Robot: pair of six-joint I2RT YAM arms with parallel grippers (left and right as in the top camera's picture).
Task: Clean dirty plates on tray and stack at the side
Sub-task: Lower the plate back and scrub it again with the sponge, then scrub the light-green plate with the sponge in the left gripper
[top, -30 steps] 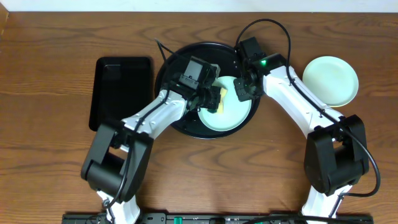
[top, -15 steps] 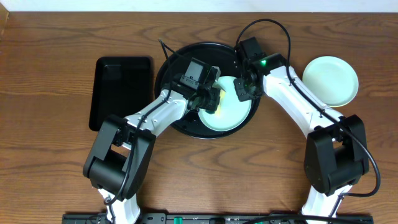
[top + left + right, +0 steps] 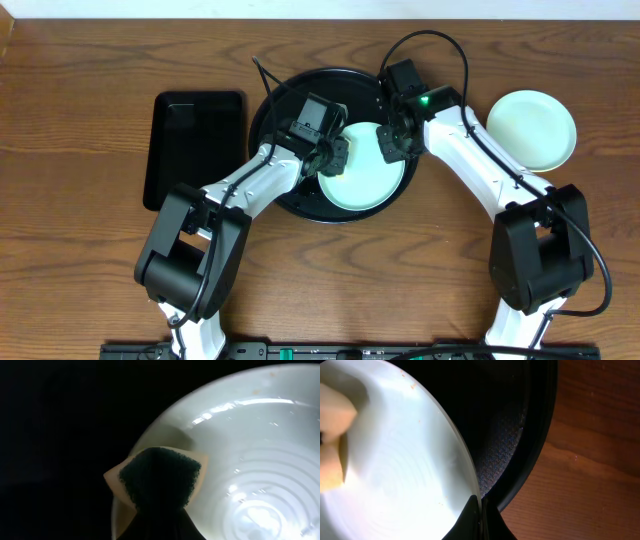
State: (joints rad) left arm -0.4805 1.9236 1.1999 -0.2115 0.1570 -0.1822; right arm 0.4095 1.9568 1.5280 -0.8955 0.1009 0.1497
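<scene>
The round black tray (image 3: pixel 330 82) is carrying one light blue plate (image 3: pixel 372 178), a second pale plate (image 3: pixel 531 130) is lying on the wooden table (image 3: pixel 80 100) to its right, the right gripper (image 3: pixel 388 146) is clamping the first plate's rim, and the left gripper (image 3: pixel 336 158) is pinching a sponge (image 3: pixel 160 477) against its surface.

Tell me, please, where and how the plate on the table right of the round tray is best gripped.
Probably its rim at the right edge, from the right: the plate lies flat and shallow, so only the rim offers a pinch, and the right arm runs along its left.
</scene>
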